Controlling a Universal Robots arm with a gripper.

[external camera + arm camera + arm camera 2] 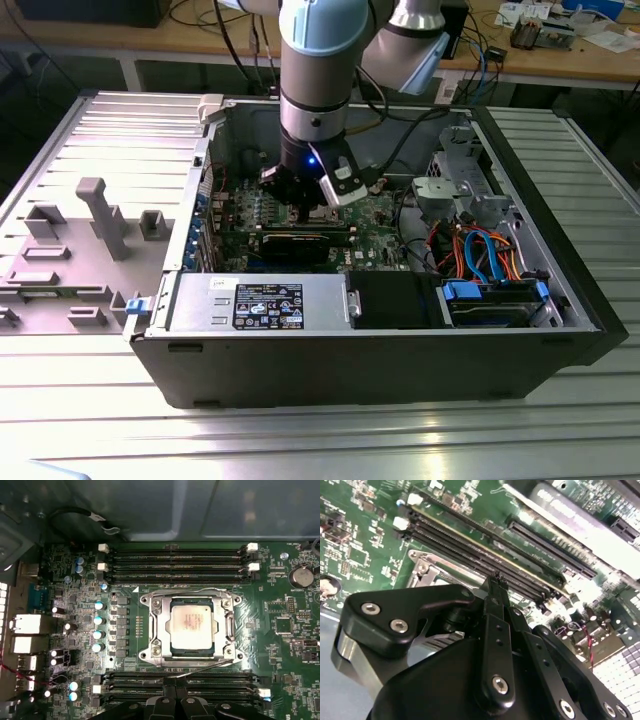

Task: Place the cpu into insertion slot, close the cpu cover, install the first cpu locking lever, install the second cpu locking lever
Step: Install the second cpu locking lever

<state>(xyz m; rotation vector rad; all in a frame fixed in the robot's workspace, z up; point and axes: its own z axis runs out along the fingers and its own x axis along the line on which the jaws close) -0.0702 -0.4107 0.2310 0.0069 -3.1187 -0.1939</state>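
The cpu (193, 625) sits seated in the insertion slot (150, 652), with the cpu cover (159, 625) down flat around it. One locking lever (200, 589) lies along the socket's memory-slot side; the second lever (200, 668) looks still slightly raised at my fingertips. My gripper (175, 687) hangs just beside it, fingers pressed together, gripping nothing I can see, above the motherboard (280, 645)

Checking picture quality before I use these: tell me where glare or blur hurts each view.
Exterior view: window glare streaks the metal table, while the open computer case stays readable. Second wrist view: the gripper is sharp, and the lower right corner washes out white. First wrist view: the chip is evenly lit, its metal frame glinting mildly.
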